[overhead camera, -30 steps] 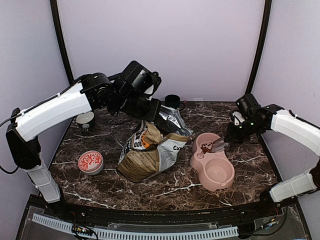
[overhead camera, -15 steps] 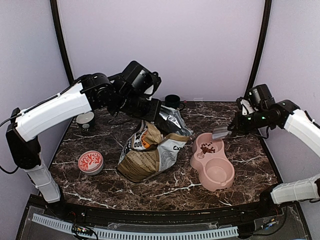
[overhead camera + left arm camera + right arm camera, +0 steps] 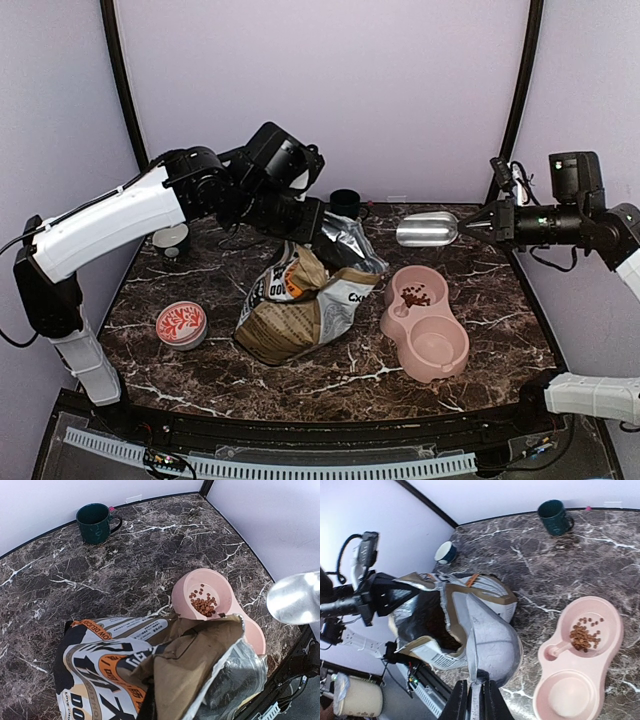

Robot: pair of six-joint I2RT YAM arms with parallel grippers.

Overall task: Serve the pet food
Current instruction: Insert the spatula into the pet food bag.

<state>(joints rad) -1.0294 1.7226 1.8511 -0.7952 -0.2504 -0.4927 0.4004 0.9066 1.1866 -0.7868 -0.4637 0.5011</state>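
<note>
The pet food (image 3: 413,296) lies as a small heap of reddish-brown kibble in the far compartment of the pink double bowl (image 3: 447,366). It also shows in the left wrist view (image 3: 204,604) and the right wrist view (image 3: 585,634). My right gripper (image 3: 487,225) is shut on the handle of a silver metal scoop (image 3: 427,229) and holds it level in the air behind the bowl; only the scoop's outside (image 3: 492,635) shows. My left gripper (image 3: 318,228) is shut on the raised rim of the tan-and-white bag (image 3: 300,300); the bag (image 3: 125,665) hides its fingers in the wrist view.
A dark green mug (image 3: 346,203) stands at the back of the marble table. A small white-and-dark cup (image 3: 171,240) stands at the back left. A red patterned bowl (image 3: 181,323) sits front left. The pink bowl's near compartment (image 3: 567,700) holds no kibble.
My right gripper has lifted the scoop up from the bowl's far compartment and drawn it back, turning it level. The left arm and the bag have not moved.
</note>
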